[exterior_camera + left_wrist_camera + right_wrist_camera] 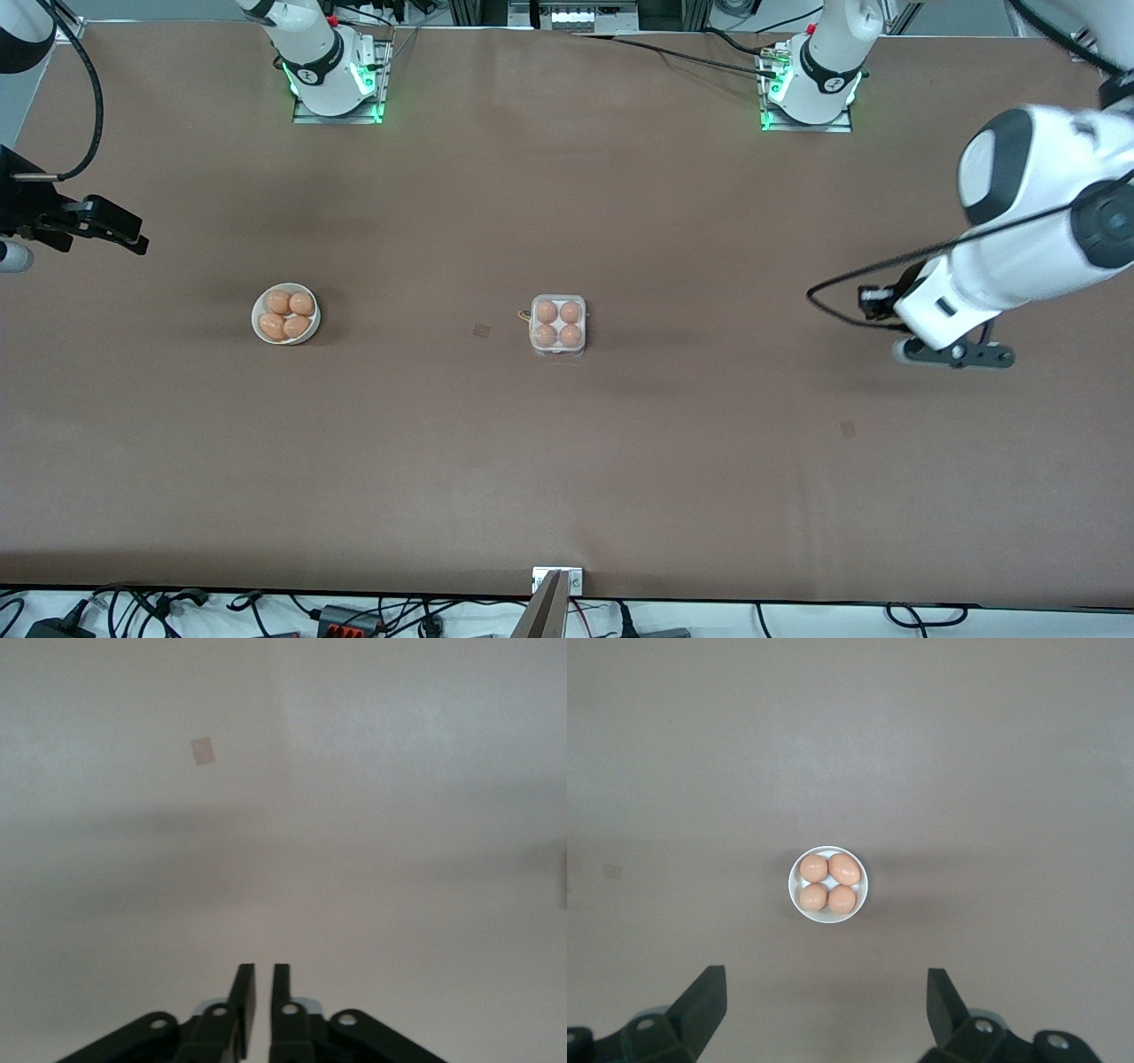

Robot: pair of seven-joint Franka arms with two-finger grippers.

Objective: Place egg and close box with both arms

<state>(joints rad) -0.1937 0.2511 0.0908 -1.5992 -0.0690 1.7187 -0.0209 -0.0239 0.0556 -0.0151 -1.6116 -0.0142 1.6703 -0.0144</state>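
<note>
The clear-plastic box (557, 324) stands at the middle of the table with several brown eggs in its cells; its lid appears to lie down over them. My left gripper (955, 354) is shut and empty, held above bare table toward the left arm's end, well apart from the box. In the left wrist view my left gripper (263, 967) shows only a thin slit between its fingers. My right gripper (133, 237) is open and empty at the right arm's end. In the right wrist view my right gripper (827, 973) is spread wide above the bowl of eggs.
A round white bowl (257, 312) with several brown eggs stands toward the right arm's end of the table; it also shows in the right wrist view (796, 896). Small tape patches (481, 330) lie on the brown table.
</note>
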